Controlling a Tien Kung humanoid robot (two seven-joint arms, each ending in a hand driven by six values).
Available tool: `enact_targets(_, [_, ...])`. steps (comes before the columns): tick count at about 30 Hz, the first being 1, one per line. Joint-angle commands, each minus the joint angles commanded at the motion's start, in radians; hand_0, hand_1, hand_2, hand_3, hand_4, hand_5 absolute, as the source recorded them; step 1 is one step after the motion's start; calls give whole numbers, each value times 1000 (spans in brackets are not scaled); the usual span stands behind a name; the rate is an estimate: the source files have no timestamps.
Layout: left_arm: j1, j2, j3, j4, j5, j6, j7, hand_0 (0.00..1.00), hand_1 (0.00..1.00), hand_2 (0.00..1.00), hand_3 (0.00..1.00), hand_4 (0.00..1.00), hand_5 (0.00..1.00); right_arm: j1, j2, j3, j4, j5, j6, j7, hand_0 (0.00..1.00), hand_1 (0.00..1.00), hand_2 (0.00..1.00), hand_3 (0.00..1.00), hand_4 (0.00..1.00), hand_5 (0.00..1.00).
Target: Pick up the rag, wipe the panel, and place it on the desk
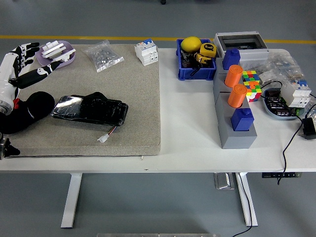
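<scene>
Left hand (22, 64), fingers spread and empty, at frame's left; it is raised by the lilac dish, not over the black rag (96, 102) beside the panel (89, 110).

- Tabletop (190, 148): white.
- Mat (123, 98): beige-grey, speckled.
- Rag (24, 112): black w/ small red bit.
- Panel (90, 109): glossy black; red/black wires, white plug.
- Left hand (22, 64): white & black.
- Dish (55, 55): lilac, white parts inside.
- Bin (196, 69): blue; yellow ball, yellow/black tape measure.
- Cylinders (234, 75): orange.
- Blocks (237, 131): grey, blue caps.
- Cube (251, 83): multicolour squares.
- Floor (148, 19): grey, yellow line.
</scene>
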Motion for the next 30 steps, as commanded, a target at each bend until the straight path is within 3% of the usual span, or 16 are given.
enact_targets(12, [4,-13,-3,33,-83,-13,-17,808,869,818,778,975,314,-3,8,1,1,-1,-2,4,771,589,603,562,978,492])
enact_targets(30, [5,-19,-29,43,-110,-22,-24,811,872,820,772,975,323,-5,19,3,-7,15,-7,7,771,592,605,562,977,490])
